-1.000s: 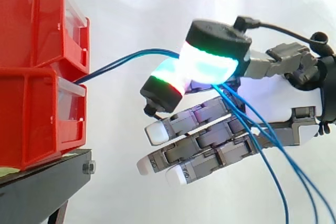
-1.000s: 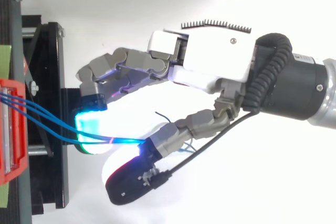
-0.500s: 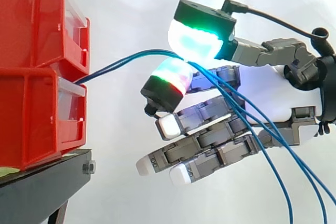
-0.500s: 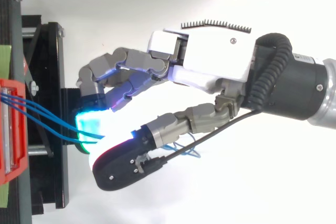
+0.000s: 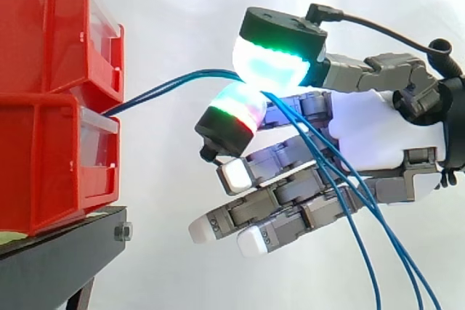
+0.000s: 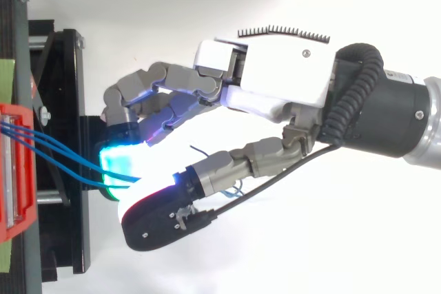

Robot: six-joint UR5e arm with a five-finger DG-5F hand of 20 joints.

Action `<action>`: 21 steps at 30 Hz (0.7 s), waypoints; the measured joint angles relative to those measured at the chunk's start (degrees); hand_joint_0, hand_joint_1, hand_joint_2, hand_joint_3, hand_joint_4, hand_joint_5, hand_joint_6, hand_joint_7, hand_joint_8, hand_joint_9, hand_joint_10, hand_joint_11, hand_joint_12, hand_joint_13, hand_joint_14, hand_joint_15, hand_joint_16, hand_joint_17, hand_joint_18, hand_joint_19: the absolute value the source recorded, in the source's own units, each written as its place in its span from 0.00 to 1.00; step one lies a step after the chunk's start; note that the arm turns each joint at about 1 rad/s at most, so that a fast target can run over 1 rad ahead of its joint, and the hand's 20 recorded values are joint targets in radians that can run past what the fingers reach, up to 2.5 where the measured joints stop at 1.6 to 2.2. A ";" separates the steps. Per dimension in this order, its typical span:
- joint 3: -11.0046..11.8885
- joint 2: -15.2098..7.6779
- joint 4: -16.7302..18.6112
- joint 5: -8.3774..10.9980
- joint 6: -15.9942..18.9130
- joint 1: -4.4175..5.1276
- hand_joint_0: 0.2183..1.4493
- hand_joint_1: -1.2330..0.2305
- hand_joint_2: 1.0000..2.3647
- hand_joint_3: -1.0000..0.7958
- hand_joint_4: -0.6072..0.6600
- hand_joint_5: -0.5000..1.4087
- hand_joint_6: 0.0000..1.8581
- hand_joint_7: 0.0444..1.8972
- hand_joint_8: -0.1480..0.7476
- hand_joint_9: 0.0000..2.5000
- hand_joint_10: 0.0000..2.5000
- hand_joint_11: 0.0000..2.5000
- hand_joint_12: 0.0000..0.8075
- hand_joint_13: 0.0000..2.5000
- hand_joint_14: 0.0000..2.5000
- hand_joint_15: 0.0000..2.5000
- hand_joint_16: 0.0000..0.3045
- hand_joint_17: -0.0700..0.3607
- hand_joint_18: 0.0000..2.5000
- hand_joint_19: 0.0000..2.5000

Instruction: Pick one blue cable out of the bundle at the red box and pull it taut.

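We saw the blue cables (image 5: 145,95) as a thin, glossy bundle leaving the gap between the two stacked red bins (image 5: 43,165) at the left, on the side facing the hand (image 5: 378,128). In the top view we counted three strands at the bin's front, lying close side by side as they ran toward the hand. From the side, the strands rose in a shallow arc, well clear of the black stand (image 5: 58,259). They went in between two glowing fingertips (image 5: 276,63): a large upper pad lit white and green, and a smaller pad beneath it lit green and red. Those two pads were closed together on the cables, pinching them; we could not tell whether one strand or all of them were caught. Behind the pinch the strands spread apart and hung loosely across the palm and the other fingers, running out at the bottom edge. The other fingers were stretched toward the bins, only slightly bent, their white tips holding nothing. The stretch between bin and hand was curved rather than straight. A white curtain (image 5: 182,5) stood behind everything.
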 measured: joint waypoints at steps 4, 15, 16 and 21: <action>0.00 0.01 0.00 0.01 0.00 0.00 0.41 0.18 0.02 0.43 0.32 0.16 0.45 0.70 0.50 0.29 0.01 0.31 0.54 0.16 0.00 0.03 0.20 0.49 0.23 0.12; 0.00 0.00 0.01 -0.02 0.00 0.00 0.49 0.18 0.00 0.32 0.36 0.16 0.45 0.66 0.48 0.27 0.01 0.30 0.52 0.16 0.00 0.02 0.20 0.48 0.23 0.10; 0.00 0.00 0.00 -0.02 0.00 0.00 0.49 0.18 0.00 0.30 0.36 0.16 0.44 0.66 0.48 0.27 0.01 0.30 0.52 0.16 0.00 0.02 0.20 0.47 0.23 0.10; 0.00 0.00 0.00 -0.02 0.00 0.00 0.35 0.15 0.00 0.28 0.40 0.15 0.43 0.62 0.48 0.23 0.01 0.30 0.52 0.14 0.00 0.02 0.20 0.48 0.22 0.09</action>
